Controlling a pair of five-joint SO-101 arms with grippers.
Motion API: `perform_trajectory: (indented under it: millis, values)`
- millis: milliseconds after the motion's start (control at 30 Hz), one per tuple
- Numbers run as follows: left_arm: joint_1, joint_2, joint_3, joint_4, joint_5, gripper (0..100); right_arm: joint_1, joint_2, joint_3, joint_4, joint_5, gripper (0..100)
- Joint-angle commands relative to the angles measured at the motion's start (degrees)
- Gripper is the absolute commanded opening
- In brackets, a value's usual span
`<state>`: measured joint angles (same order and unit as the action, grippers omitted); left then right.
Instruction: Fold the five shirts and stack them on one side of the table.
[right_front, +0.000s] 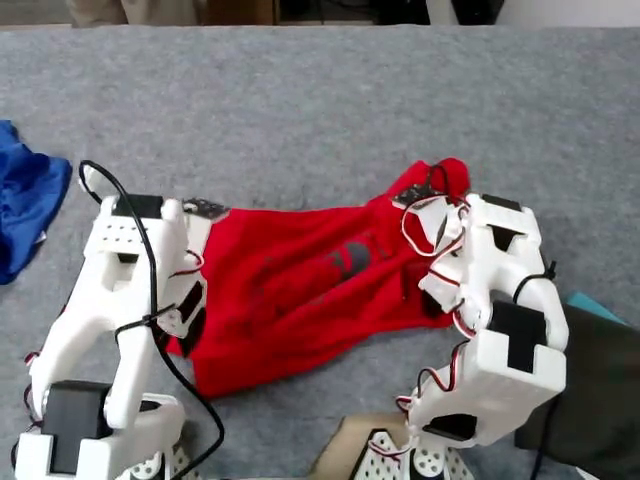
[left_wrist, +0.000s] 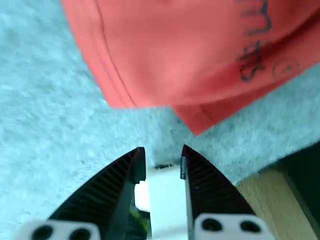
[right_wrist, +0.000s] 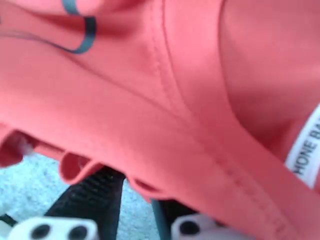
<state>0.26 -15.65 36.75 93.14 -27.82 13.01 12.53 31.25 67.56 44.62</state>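
Observation:
A red shirt (right_front: 300, 290) with dark print lies spread and rumpled across the middle of the grey table (right_front: 320, 110). Its collar end is bunched up at the right (right_front: 445, 180). My left gripper (left_wrist: 162, 152) hovers open just off the shirt's near-left hem (left_wrist: 200, 117), with nothing between its fingers; from above it sits at the shirt's left edge (right_front: 188, 318). My right gripper (right_front: 432, 290) is at the shirt's right edge. In the right wrist view the red cloth (right_wrist: 165, 100) drapes over the dark fingers (right_wrist: 95, 195), its hem puckered there, and the gripper looks shut on it.
A blue shirt (right_front: 25, 200) lies crumpled at the table's left edge. Dark and teal cloth (right_front: 600, 370) sits at the near right. A tan board (right_front: 345, 450) lies between the arm bases, also seen as a tan board (left_wrist: 265, 195) beside the left gripper.

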Motion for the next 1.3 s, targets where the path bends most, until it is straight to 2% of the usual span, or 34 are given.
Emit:
perform_trajectory:
  millis: [0, 167, 300, 433, 600, 967, 1267]
  values:
    - [-0.4, 0.0, 0.8, -8.9, 3.4, 15, 1.4, 1.0, -3.1, -1.4, -0.8, 0.5]
    - [-0.4, 5.2, 1.8, -23.1, 10.8, 16, 1.4, 1.0, -3.1, -1.7, -0.8, 0.5]
    - [-0.4, 15.6, -1.2, -28.1, 13.2, 16, 1.5, 1.0, -3.1, -1.7, -0.8, 0.6]
    - [-0.9, 26.2, -11.3, -27.8, 17.1, 16, 1.5, 1.0, -3.1, -1.7, -0.8, 0.6]
    - [-0.5, 32.6, -25.7, -25.7, 22.2, 16, 1.5, 1.0, -3.1, -1.7, -0.8, 0.6]
    - [-0.4, 38.8, -50.8, -17.0, 22.2, 16, 1.5, 1.0, -3.1, -1.7, -0.8, 0.6]
    - [1.8, 47.3, -56.6, -16.0, 25.9, 16, 1.5, 1.0, -3.1, -1.8, -0.8, 0.6]
